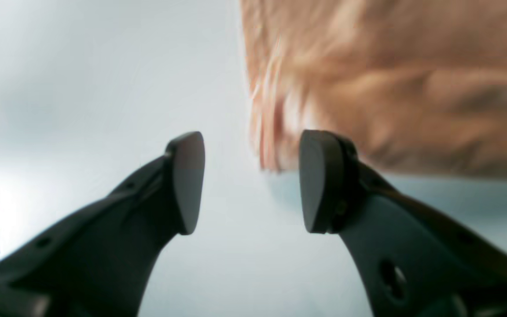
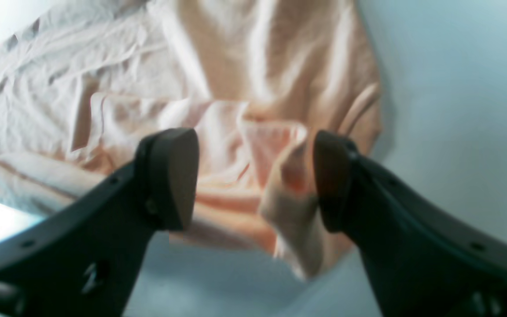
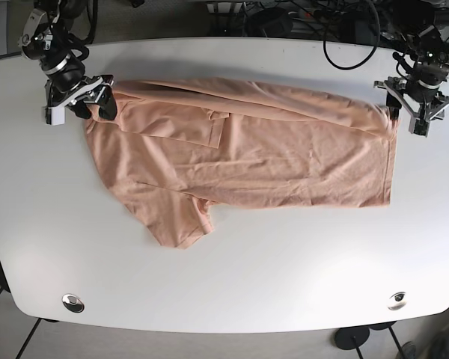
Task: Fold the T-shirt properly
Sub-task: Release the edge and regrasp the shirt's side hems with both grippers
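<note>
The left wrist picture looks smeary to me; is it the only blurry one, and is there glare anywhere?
Left wrist view: the T-shirt is streaked with blur, while the open jaws of the left gripper stay sharp. Right wrist view: the cloth is softly out of focus, with edges bowed by the lens and a bright washed-out patch at lower left. Base view: sharp and evenly lit over the white table, with only soft shadows.

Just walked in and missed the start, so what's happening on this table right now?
A two-armed robot is folding a peach T-shirt spread across a white table. One long edge is folded over and one sleeve sticks out toward the near side. The right end effector sits at the shirt's far corner on one end, and the left end effector at the opposite end. Both are open, holding nothing.
</note>
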You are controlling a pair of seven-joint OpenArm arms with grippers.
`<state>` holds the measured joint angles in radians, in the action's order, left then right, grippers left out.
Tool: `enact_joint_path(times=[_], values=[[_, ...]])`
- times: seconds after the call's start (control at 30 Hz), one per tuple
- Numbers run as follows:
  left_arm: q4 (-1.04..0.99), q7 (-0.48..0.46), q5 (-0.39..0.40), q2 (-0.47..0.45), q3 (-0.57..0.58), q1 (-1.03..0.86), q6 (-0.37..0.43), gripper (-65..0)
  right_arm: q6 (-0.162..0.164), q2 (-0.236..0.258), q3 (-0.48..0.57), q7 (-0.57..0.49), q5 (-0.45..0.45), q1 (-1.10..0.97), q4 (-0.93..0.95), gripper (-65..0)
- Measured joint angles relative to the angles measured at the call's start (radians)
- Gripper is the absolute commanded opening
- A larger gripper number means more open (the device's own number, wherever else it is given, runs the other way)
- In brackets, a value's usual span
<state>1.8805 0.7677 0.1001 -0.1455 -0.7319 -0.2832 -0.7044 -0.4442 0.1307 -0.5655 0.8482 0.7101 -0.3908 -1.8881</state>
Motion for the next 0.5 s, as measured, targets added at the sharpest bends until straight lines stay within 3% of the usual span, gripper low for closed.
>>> enact_joint_path(times=[0.23,0.37,0.5], values=[[0.0,0.002,0.017,0.004,0.017,0.001,0.0,-34.4,-0.002,-0.002,0.023,-0.003,-0.304,0.27,0.227,-25.7],[0.0,0.005,0.011,0.027,0.04,-0.003,0.0,-34.4,-0.011,0.025,0.058,-0.011,-0.373,0.396,0.368,-25.7],[0.0,0.003,0.013,0.023,0.039,0.0,0.0,-34.2,-0.002,0.08,0.12,-0.125,-0.423,0.484,0.544,-25.7]])
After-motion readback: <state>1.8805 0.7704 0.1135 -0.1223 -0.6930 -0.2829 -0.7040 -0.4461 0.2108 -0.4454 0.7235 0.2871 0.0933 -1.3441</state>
